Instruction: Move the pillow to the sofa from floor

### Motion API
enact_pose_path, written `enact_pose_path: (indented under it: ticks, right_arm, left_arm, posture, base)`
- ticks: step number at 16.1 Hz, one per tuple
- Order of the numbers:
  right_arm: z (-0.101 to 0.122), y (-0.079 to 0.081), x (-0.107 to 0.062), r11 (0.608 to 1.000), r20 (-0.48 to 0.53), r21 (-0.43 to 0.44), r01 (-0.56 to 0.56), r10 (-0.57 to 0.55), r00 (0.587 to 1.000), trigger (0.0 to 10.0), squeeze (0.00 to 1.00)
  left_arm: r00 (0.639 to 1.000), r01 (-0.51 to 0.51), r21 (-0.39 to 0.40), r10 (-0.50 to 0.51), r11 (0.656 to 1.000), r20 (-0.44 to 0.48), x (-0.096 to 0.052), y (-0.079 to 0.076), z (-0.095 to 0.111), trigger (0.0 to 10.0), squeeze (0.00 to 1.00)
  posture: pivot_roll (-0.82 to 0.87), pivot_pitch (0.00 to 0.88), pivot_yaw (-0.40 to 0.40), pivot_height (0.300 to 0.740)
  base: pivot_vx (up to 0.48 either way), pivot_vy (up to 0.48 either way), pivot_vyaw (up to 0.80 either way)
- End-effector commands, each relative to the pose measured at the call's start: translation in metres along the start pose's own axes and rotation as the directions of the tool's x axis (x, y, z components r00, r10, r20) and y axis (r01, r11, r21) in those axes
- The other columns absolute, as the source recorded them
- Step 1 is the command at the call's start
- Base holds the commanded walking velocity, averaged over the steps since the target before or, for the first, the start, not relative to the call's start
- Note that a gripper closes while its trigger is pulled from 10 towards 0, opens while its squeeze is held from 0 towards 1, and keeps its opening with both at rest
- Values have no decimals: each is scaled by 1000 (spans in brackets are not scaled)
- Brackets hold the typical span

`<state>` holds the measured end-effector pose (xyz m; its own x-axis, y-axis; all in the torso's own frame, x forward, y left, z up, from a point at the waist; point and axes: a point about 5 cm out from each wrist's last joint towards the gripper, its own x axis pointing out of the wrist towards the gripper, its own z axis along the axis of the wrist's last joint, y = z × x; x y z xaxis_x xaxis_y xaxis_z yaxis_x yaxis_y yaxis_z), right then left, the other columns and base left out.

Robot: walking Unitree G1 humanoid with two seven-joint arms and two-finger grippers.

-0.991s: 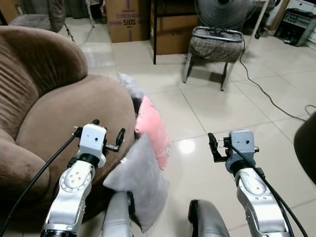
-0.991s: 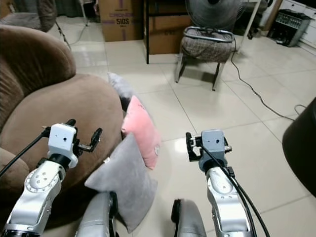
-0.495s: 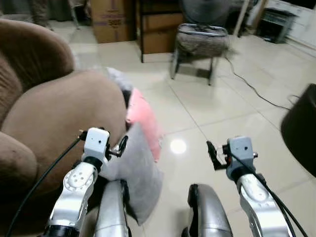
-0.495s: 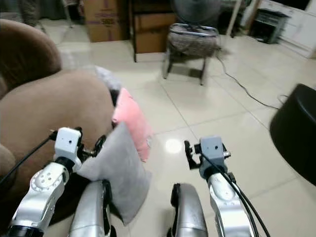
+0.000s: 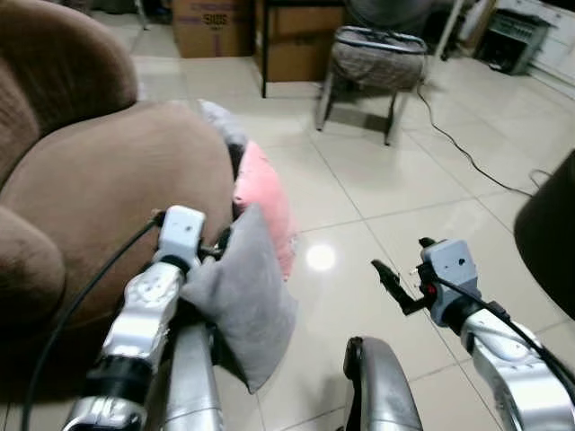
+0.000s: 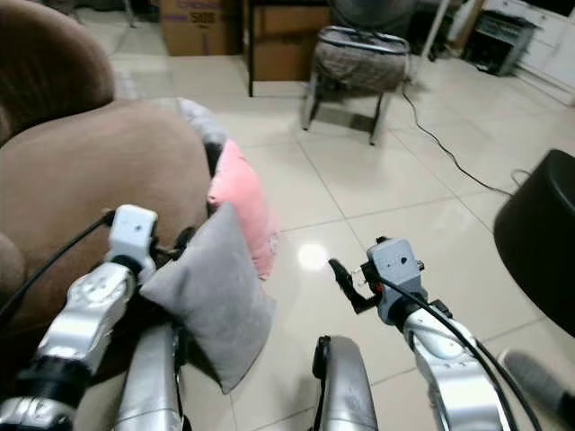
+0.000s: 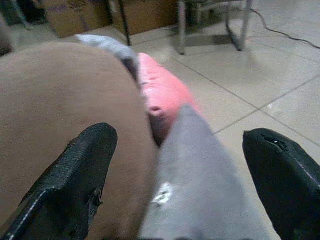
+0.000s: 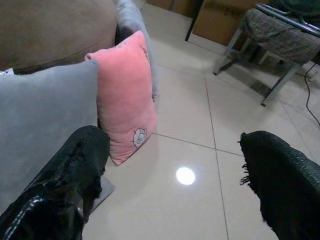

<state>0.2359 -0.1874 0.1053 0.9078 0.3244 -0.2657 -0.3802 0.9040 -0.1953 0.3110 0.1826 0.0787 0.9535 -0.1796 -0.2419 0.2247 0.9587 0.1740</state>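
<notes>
On the glossy tiled floor (image 5: 422, 180), three pillows lean against the brown sofa (image 5: 99, 193): grey pillow (image 5: 241, 296), pink pillow (image 5: 268, 208), another grey. Left pincer (image 7: 177, 175) straddles the nearest, spread wide; right pincer (image 8: 172, 187) hovers agape.

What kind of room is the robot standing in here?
Probably a home living room: a big brown sofa with pillows leaning against it on a tiled floor, plus a small padded stool and cardboard boxes farther back.
</notes>
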Motion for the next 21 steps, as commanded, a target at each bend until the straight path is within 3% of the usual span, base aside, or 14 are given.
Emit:
enact_pose_path:
  ticks: [1,3,7,10,14,18,21]
  right_arm:
    - [4,-1,-4,999,-5,-10,-42,42,999,10000,0]
    - [12,2,-13,983,-32,-35,-179,178,984,10000,0]
    - [22,1,-29,966,-68,-71,-250,246,967,10000,0]
    - [25,-1,-34,958,-91,-92,-272,264,960,10000,0]
    - [23,7,-42,958,-88,-79,-276,269,959,10000,0]
    - [23,13,-51,972,-74,-59,-229,224,972,10000,0]
    - [19,18,-58,973,-88,-42,-227,223,971,10000,0]
  left_arm:
    - [999,10,3,-10,1000,-46,1,-3,-9,10000,0]
    - [992,40,-6,-40,999,-117,7,2,-23,10000,0]
    - [980,18,25,-13,1000,-197,13,12,-37,10000,0]
    - [976,-2,17,6,1000,-217,16,18,-39,10000,0]
    - [974,-38,180,76,983,-214,18,27,-38,10000,0]
    - [973,-93,270,145,958,-179,19,43,-28,10000,0]
    - [967,19,250,45,968,-249,20,30,-37,10000,0]
  posture:
    - [-72,13,-72,509]
    - [-94,43,-89,509]
    - [-149,104,-126,509]
    - [-154,136,-137,509]
    - [-121,179,-112,509]
    - [-110,222,-55,509]
    - [-104,247,-43,509]
  base:
    - [0,0,0]
    - [0,0,0]
    - [0,0,0]
    - [0,0,0]
    - [0,0,0]
    - [0,0,0]
    - [0,0,0]
